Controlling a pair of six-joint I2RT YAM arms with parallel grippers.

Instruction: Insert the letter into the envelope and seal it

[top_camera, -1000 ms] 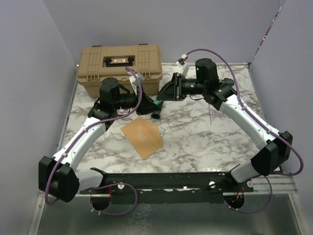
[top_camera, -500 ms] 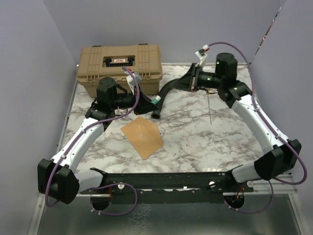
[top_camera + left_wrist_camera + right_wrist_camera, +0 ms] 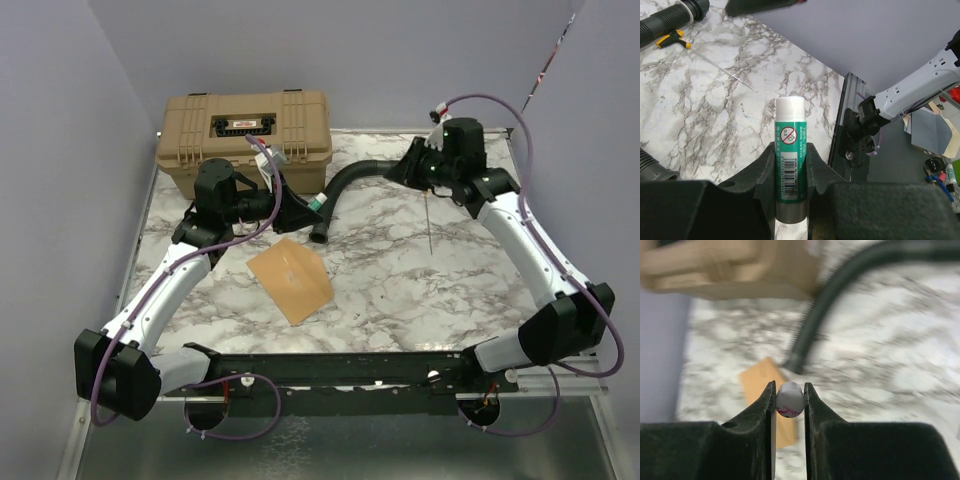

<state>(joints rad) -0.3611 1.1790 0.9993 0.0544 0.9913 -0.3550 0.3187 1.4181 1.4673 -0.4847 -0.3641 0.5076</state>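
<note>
The envelope is a flat, matte rectangle of orange-tan kraft paper lying skewed on the white, grey-veined marble-pattern worktop, near the front edge and just in front of the left arm's wrist, touched by neither arm. No separate letter can be made out

The left jaws are closed most of the way, their black moulded fingers pressed against both sides of a glue stick. It is a smooth cylinder with a green printed label, a barcode, a white rounded top and a grey base, and it points out over the worktop

The right jaws are also nearly closed, pinching a white rounded piece streaked with magenta between the tips. The piece is small and glossy, and the blur leaves it unclear what it is

A black ribbed hose curves across the back of the worktop, one end just beside the glue stick. A tan hard-plastic toolbox with moulded ribs and a black handle stands at the far left. A thin-shafted screwdriver with a yellow-and-black handle lies flat near the right arm
</note>
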